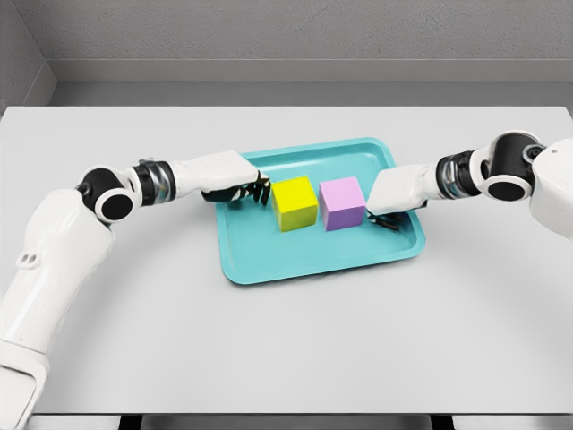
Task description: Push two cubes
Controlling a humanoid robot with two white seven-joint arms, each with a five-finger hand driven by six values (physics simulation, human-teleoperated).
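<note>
A yellow cube (pixel 295 202) and a purple cube (pixel 342 202) sit side by side, nearly touching, in the middle of a teal tray (pixel 313 255). My left hand (pixel 251 191) reaches over the tray's left rim, its dark fingertips against the yellow cube's left face, fingers curled and holding nothing. My right hand (pixel 383 215) comes in over the right rim, its fingertips at the purple cube's right side, fingers curled under the palm and partly hidden.
The tray lies on a light grey table (pixel 286 349). A grey wall runs behind the table's far edge.
</note>
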